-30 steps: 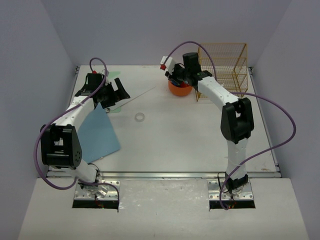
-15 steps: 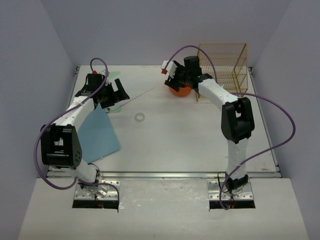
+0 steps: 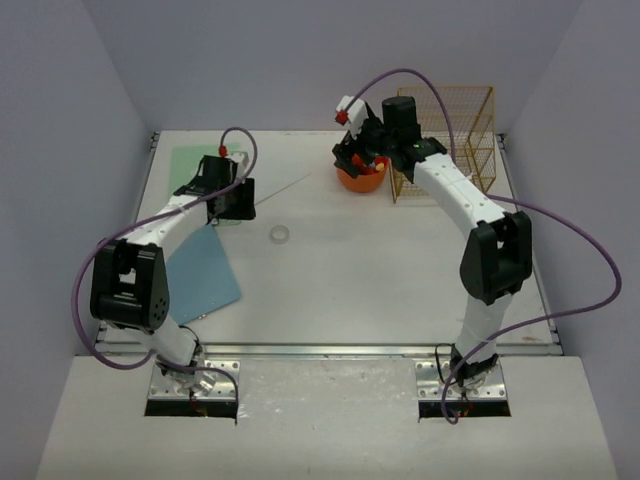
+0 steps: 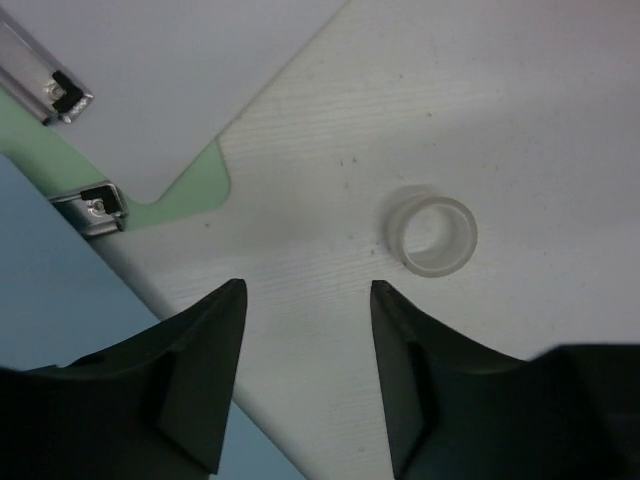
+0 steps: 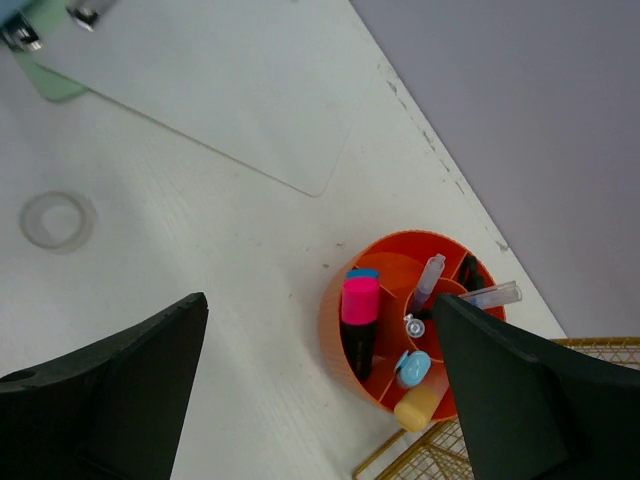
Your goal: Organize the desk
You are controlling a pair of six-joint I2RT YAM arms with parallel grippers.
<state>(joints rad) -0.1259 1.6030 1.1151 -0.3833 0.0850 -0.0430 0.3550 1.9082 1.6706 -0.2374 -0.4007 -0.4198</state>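
On the white desk (image 3: 380, 270) my left gripper (image 3: 240, 200) (image 4: 308, 287) hangs low with its jaws partly apart and only bare desk between them. A clear tape roll (image 4: 432, 232) (image 3: 279, 234) lies just ahead and to the right of its fingers. My right gripper (image 3: 352, 158) (image 5: 320, 300) is wide open above an orange round pen holder (image 5: 400, 335) (image 3: 362, 178). The holder's compartments carry a pink highlighter (image 5: 359, 305), a clear pen and small caps. Nothing is held.
A gold wire rack (image 3: 445, 140) (image 5: 520, 445) stands right beside the holder. A blue folder (image 3: 200, 265) and a green sheet (image 3: 195, 160) lie at the left. A clear plastic sheet (image 5: 220, 80) with metal clips (image 4: 92, 205) lies partly on the green sheet.
My right gripper has opened wide and lifted off the orange holder. My left gripper has moved lower and its jaws have narrowed.
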